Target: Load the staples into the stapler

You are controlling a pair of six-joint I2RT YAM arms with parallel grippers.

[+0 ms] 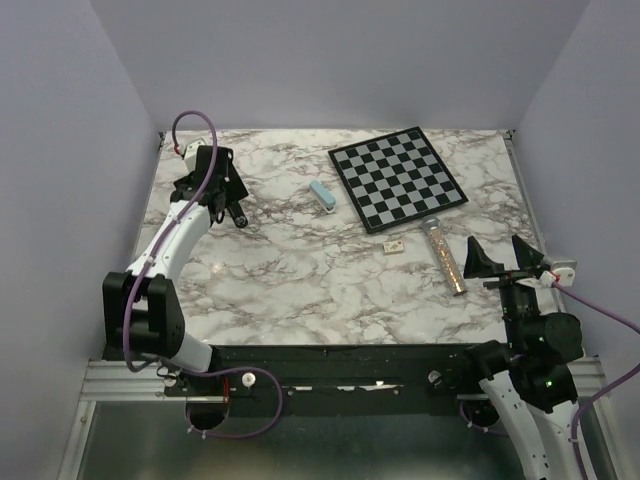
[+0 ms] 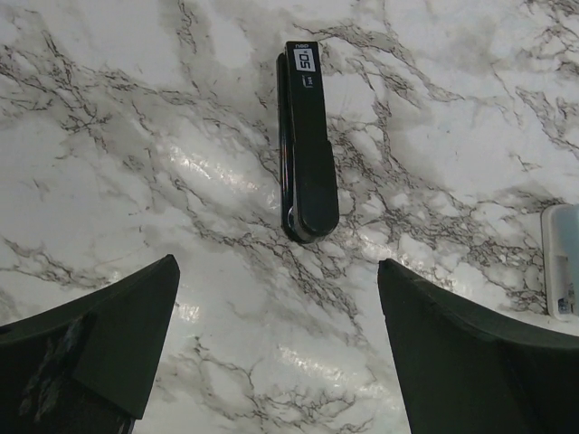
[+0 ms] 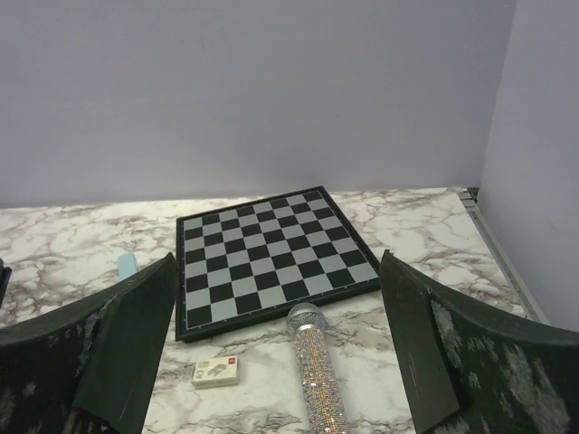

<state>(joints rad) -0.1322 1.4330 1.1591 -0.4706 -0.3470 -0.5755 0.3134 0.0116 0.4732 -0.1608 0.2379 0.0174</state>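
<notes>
Marble, white with grey veining: the surface (image 1: 290, 285) that carries all you have before you.

1. Slim, elongated black stapler (image 2: 308, 145), with a white label at its far end. It lies flat on the surface. In the left wrist view it sits at 12 o'clock from the gap of your left claw. Its long axis runs 12 to 6 and its rounded end is nearest the claw. Nothing touches it. Overhead, that spot falls at about 10 o'clock on the surface, under the left arm, where only the stapler's rounded end shows beside the claw.

2. Left claw (image 2: 278, 271). Its two dark fingers are spread wide and grip nothing. It hangs above the surface, near the stapler but apart from it.

3. Right claw (image 3: 278, 271). It is likewise spread wide and grips nothing. Overhead it sits at 3 o'clock, by the right edge of the surface, and faces 12 o'clock toward the back wall.

4. Black-and-silver square chessboard (image 1: 397, 178). It lies flat at 1 o'clock and is turned slightly askew.

5. Pale blue oblong block (image 1: 321, 197). It lies at 12 o'clock from the centre of the surface, just beside the chessboard's left corner.

6. Small cream rectangular box (image 1: 394, 244). It lies at 3 o'clock from the centre, near the chessboard's near corner and apart from it.

7. Long clear tube of brownish beads (image 1: 444, 257). It lies on its side at 3 o'clock, between the cream box and your right claw. Its capped end points toward the chessboard.
</notes>
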